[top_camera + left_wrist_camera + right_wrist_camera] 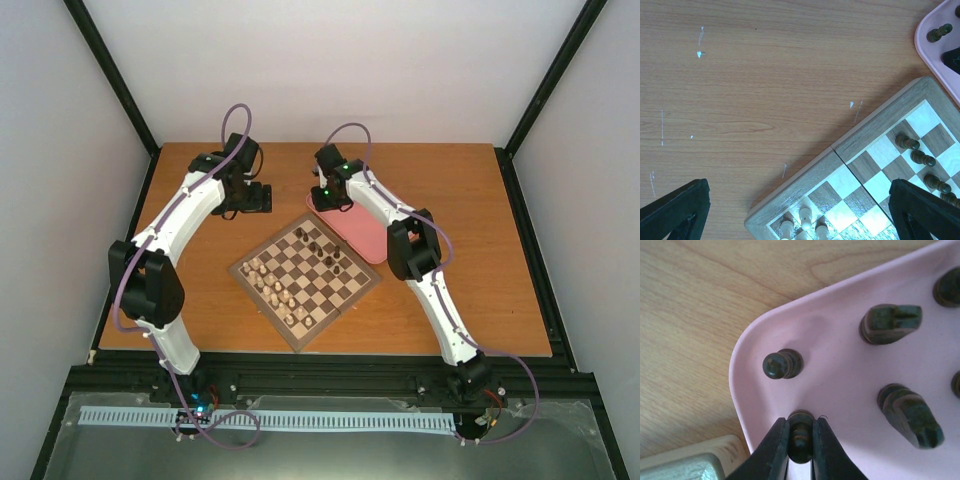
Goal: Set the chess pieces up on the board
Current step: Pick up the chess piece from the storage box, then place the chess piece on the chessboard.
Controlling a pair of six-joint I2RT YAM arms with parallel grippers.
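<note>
The chessboard [305, 273] lies mid-table, turned like a diamond. Several dark chess pieces [322, 246] stand along its far right side, also in the left wrist view [922, 159]. My right gripper [801, 445] is down in the far left corner of the pink tray [840, 375], shut on a dark pawn [801, 437]. More dark pieces lie in the tray, among them a pawn [781, 364] and two knights [890, 323]. My left gripper [255, 197] hovers open and empty over bare table beside the board's far left edge [840, 150].
Pale cream chessmen [272, 283] stand on the board's near left side, some in the left wrist view [805, 222]. The pink tray [365, 235] touches the board's far right edge. Cage posts and walls ring the table.
</note>
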